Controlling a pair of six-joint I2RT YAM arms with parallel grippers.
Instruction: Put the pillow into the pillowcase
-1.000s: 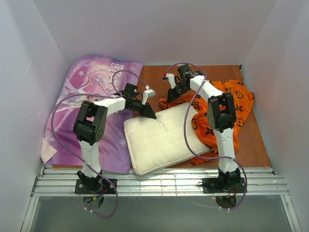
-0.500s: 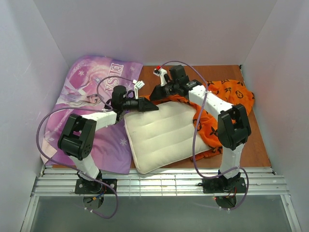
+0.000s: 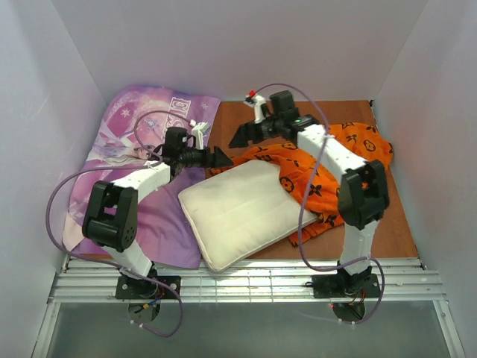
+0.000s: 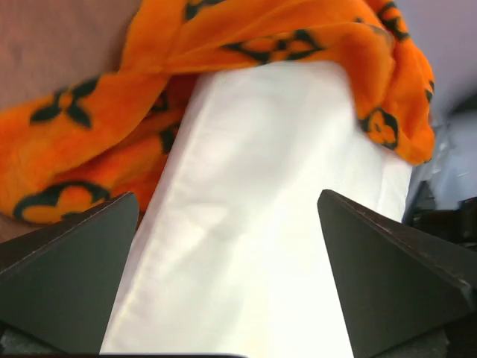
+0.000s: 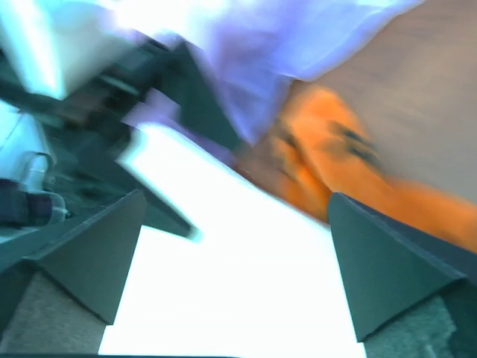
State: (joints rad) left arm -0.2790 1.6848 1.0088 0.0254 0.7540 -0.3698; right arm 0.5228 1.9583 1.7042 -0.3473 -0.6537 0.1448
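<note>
Pillow [image 4: 253, 224] cloth is being seen between the two fingers of the left gripper [image 4: 227, 195], which are being held wide apart with nothing clamped. The fingers are hanging just above the bare white surface, near the end over which the orange pillowcase [image 4: 89, 134] is being draped. The right gripper [image 3: 238, 139] is likewise being held with its fingers spread and empty, just beyond the far end of the pillow, although its own view is being blurred too much for any contact to be judged. From above, the pillow is being shown lying in the middle of the brown table [image 3: 391, 216], with only its far right end covered by the pillowcase, while the near left part is lying bare and is meeting the edge of the purple printed fabric [image 3: 127, 149]. Since nothing is being gripped at present, it is being judged that the mouth of the case could slide off the corner, because the fabric is only resting loosely there. A second risk is being posed by the bunched folds at the right: if a single layer is pinched instead of the open edge, the pillow would be pushed against closed cloth and would jam. The purple printed fabric, lying just beside the left arm, could also be taken by mistake.
</note>
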